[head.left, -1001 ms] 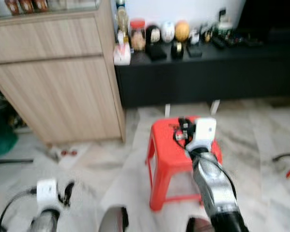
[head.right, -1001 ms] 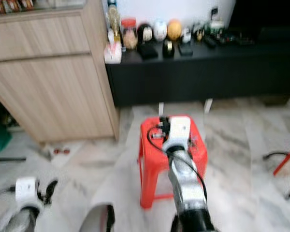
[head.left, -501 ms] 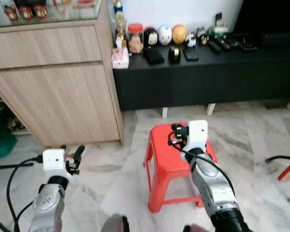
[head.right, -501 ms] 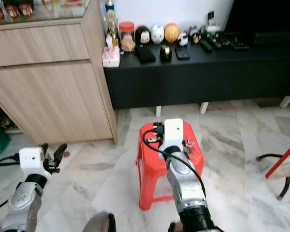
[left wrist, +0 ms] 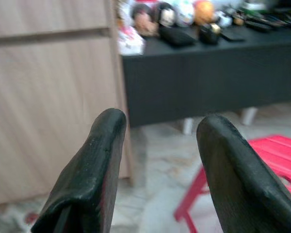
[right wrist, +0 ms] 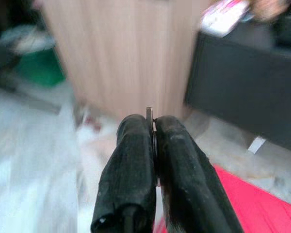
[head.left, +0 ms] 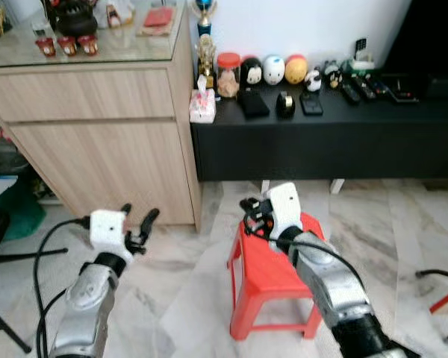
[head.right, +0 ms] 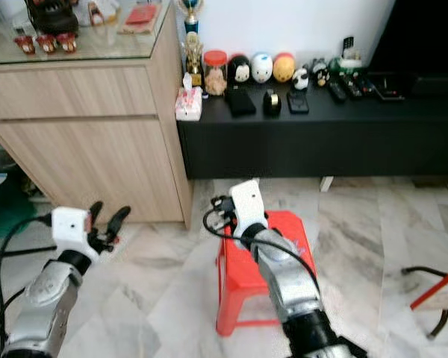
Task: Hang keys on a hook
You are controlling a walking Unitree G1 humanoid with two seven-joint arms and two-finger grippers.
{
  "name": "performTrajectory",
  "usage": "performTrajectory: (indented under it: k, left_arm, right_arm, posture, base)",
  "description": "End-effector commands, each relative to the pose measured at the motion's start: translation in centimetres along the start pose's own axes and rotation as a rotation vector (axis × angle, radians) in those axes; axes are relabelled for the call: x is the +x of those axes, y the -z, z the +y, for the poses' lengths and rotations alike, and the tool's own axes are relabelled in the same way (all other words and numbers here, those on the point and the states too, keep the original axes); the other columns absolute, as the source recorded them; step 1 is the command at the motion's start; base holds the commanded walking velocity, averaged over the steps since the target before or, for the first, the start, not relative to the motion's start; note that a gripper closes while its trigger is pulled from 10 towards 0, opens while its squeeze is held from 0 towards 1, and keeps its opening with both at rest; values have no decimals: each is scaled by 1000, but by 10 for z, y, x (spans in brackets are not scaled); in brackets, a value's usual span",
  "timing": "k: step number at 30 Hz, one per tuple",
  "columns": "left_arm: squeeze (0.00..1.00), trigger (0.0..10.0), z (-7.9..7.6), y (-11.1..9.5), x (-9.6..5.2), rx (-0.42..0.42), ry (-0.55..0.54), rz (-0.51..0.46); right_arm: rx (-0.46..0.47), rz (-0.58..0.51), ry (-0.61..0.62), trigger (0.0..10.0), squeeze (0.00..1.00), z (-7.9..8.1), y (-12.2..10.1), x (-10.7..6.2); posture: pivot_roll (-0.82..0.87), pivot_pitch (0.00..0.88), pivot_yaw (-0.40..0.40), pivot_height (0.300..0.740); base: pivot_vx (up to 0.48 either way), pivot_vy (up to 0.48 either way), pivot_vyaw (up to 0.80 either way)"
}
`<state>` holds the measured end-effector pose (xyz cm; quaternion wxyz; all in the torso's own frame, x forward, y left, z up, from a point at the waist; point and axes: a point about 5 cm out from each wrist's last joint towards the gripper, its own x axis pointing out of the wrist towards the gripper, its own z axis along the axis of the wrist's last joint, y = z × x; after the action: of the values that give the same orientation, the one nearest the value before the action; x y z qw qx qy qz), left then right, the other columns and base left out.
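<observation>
Room: a living room with pale marble floor (head.left: 403, 224) is lying under the robot; a wooden cabinet (head.left: 97, 127) is standing at ten o'clock and a long black console (head.left: 321, 134) at one o'clock, its top crowded with jars, figurines and remotes.
Stool: a red plastic stool (head.left: 272, 280) is sitting at centre, just below the right arm.
Right gripper: the right gripper (right wrist: 153, 145) is hovering above the stool's ten o'clock corner, fingers pressed together on a thin metal edge that is showing between the tips in the right wrist view.
Keys: the keys (right wrist: 150, 115) are judged to be that metal sliver pinched in the right gripper; too little is showing to be certain.
Left gripper: the left gripper (head.left: 137, 221) is hanging at eight o'clock, fingers (left wrist: 99, 160) spread apart and holding nothing.
Change: compared with half a second earlier, the head views are taking in more of the cabinet top, so the camera is tilting up; the right gripper is now off the stool seat and leaning toward the cabinet, and the left arm is riding higher.
Meaning: the pickup looks finished and the carrying stage is beginning.
Hook: no hook is recognisable yet, so finding it is the next need.
</observation>
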<state>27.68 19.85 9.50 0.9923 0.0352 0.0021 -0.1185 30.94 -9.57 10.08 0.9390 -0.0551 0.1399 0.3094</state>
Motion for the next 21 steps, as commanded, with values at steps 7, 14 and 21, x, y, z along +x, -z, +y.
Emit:
performTrajectory:
  k: [7,14,21]
  left_arm:
    - [0,10000,-20,-7,-4,1,253,63]
    - [0,10000,-44,-10,-9,0,469,115]
    - [0,10000,-52,-6,-18,38,596,206]
  right_arm:
    - [-175,97,-254,10000,0,2,-2,-12]
    - [-272,174,-452,10000,0,3,0,-23]
    - [-319,192,-615,10000,0,11,0,-31]
  posture:
    - [39,0,-47,740]
    - [45,0,-56,740]
    - [44,0,-65,740]
  base:
    - [0,0,0]
    - [0,0,0]
    - [0,0,0]
